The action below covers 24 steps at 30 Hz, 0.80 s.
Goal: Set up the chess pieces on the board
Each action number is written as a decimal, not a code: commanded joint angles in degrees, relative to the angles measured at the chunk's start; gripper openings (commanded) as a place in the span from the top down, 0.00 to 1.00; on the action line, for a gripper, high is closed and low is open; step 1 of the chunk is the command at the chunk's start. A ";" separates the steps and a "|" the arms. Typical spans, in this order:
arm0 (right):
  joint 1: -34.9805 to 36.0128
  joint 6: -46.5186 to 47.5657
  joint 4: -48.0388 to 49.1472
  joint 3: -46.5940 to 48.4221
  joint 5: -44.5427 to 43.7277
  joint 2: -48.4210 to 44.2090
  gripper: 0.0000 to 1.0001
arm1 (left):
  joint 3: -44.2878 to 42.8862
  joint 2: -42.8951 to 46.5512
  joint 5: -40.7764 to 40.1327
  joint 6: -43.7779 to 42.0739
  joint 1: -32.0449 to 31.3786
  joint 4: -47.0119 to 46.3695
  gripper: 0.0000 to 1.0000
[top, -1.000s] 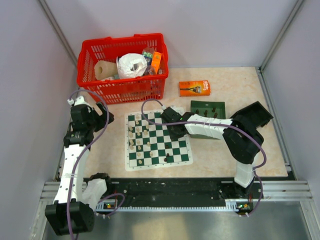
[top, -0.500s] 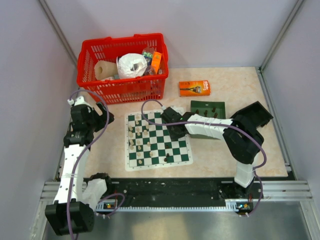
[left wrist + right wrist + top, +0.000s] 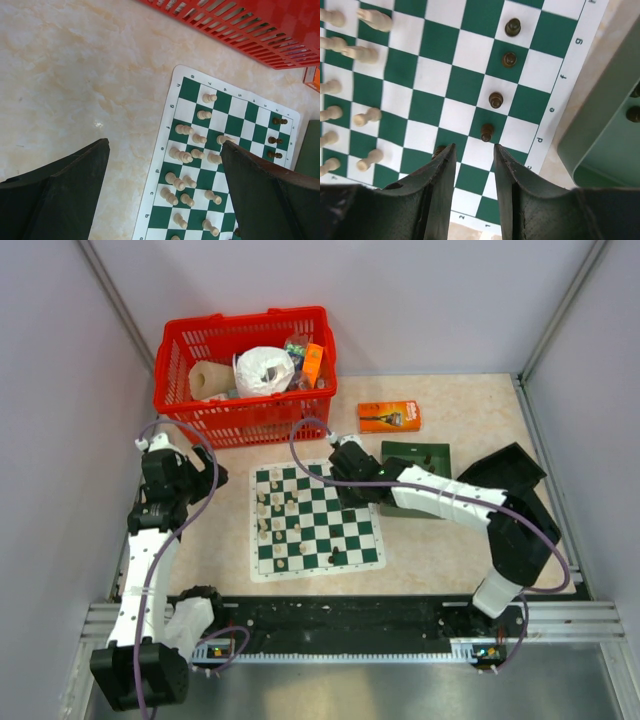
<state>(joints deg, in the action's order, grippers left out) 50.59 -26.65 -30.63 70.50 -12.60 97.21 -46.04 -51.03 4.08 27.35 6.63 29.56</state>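
Note:
The board (image 3: 320, 569) lies flat in the middle of the table. Several cream chess pieces (image 3: 275, 515) stand on its left columns, also seen in the left wrist view (image 3: 182, 156). A few dark chess pieces (image 3: 494, 99) stand in a line near its right edge. My right gripper (image 3: 350, 490) hovers over the board's far right part, jaws open and empty (image 3: 474, 146), with a dark piece (image 3: 487, 132) just beyond the fingertips. My left gripper (image 3: 185, 480) is held above the table left of the board, jaws wide open and empty (image 3: 165, 144).
A dark green tray (image 3: 415, 455) with more dark pieces (image 3: 634, 114) sits right of the board. A black lid (image 3: 510, 470) lies further right. A red basket (image 3: 245, 375) of goods stands at the back left, an orange box (image 3: 389, 417) beside it.
The right arm has swung its elbow out to the right and its gripper has shifted a little toward the board's far edge. The left arm has not moved.

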 commanded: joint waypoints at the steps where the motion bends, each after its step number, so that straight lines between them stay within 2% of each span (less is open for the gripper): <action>1: 0.04 0.64 0.93 1.66 0.73 -4.75 0.63 | -0.19 0.93 -1.35 0.07 0.05 -2.14 0.01; 12: 4.43 -1.82 2.59 2.19 4.86 0.52 0.62 | -0.36 1.81 -2.14 0.51 0.05 -1.70 0.01; 24: 5.49 -2.26 2.95 1.31 7.94 5.36 0.62 | -0.36 1.45 -1.62 0.33 0.05 -1.96 0.01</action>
<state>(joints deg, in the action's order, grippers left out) 55.20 -28.29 -29.39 70.65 -5.82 101.06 -46.00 -50.22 2.31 27.40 6.63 29.61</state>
